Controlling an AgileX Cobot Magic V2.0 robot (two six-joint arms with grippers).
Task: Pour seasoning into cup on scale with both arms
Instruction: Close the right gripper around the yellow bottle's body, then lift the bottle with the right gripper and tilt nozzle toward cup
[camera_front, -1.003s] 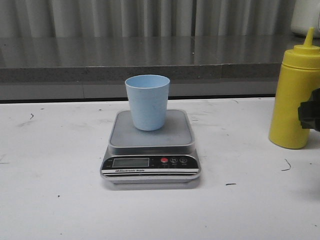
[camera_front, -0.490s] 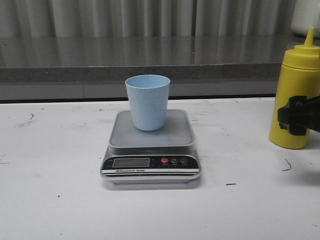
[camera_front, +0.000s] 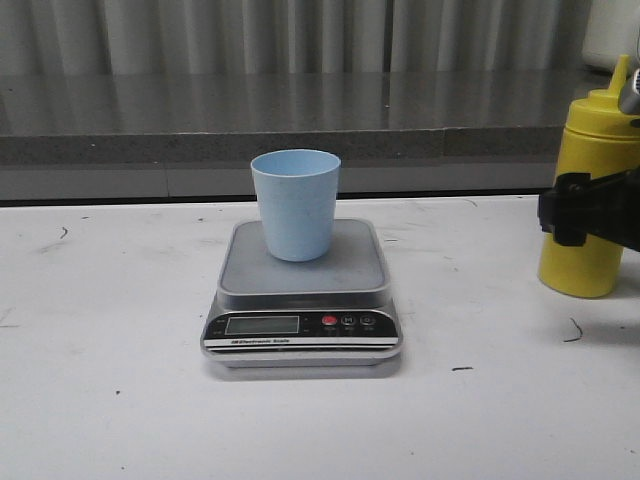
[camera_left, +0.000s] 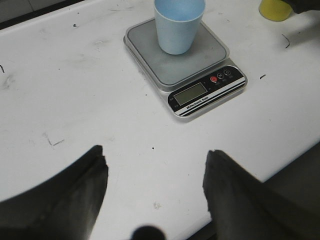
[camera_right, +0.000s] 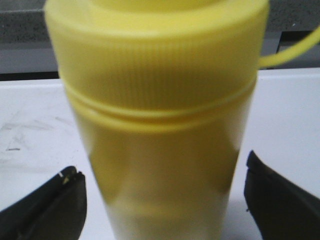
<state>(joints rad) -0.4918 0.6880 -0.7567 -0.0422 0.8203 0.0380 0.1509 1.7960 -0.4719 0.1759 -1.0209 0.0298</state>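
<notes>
Pale-blue cup (camera_front: 295, 203) sitting upright, centred on grey scale (camera_front: 302, 295) platform, mid-tabletop. Yellow seasoning bottle (camera_front: 590, 190) standing upright near the tabletop's right edge, nozzle pointing up.

A matt pale-blue plastic cup (camera_front: 295, 204) stands on the scale's (camera_front: 302, 290) brushed steel platform; the yellow plastic seasoning bottle (camera_front: 592, 190) looks glossy.

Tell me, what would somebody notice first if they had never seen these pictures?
Probably the pale-blue cup, standing upright in the middle of the grey kitchen scale at the centre of the white table. Next, the tall yellow squeeze bottle at the table's right edge, with the black right hand reaching across its front, its fingers spread on either side of it. The left hand is open and holds nothing.
</notes>
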